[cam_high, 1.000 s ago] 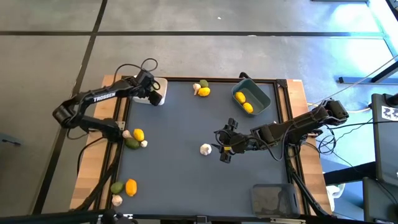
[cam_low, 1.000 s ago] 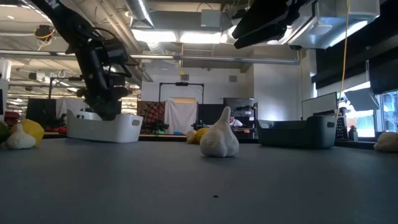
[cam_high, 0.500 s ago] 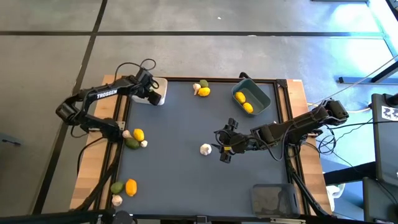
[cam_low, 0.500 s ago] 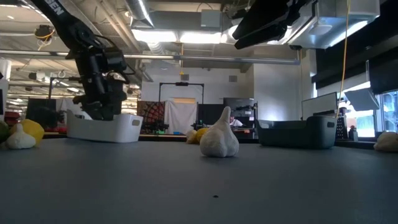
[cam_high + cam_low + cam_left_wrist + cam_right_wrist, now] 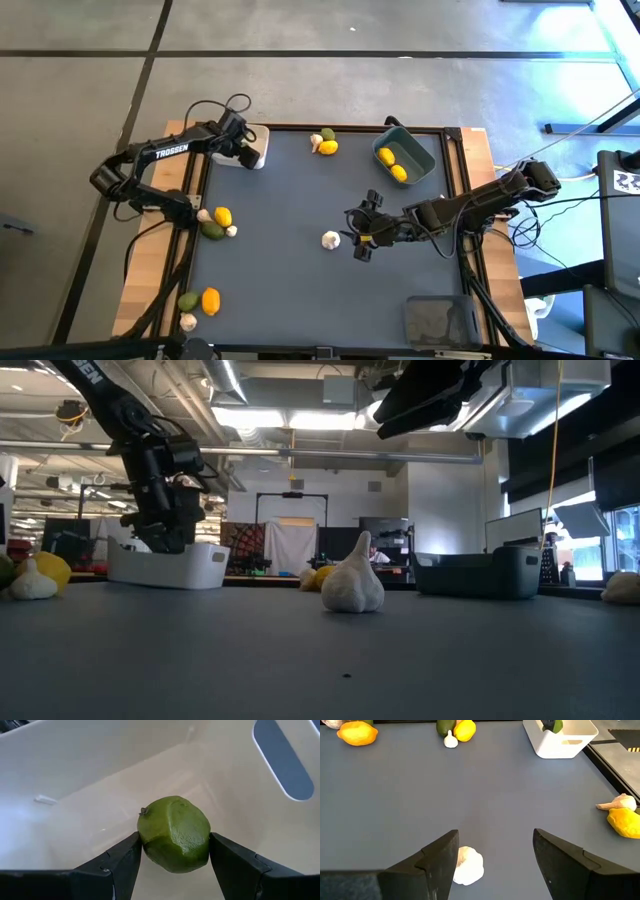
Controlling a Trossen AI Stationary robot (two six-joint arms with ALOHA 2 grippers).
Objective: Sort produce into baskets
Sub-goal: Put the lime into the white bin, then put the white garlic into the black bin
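At table's far-left corner, left gripper (image 5: 247, 150) sits down inside white basket (image 5: 256, 158), fingers (image 5: 117, 865) clamped on green fruit (image 5: 174, 833), fruit just above basket floor. "TROSSEN" in white on left arm (image 5: 168, 153).

Mid-table, right gripper (image 5: 362, 235) hovers, fingers (image 5: 436, 857) spread wide, nothing held; garlic bulb (image 5: 330, 239) lies on mat just beside its tips, nearer one finger.

Far right, blue-grey basket (image 5: 424, 150) holds two lemons (image 5: 392, 164).

Visible from above: five lemons, three green fruits on mat.
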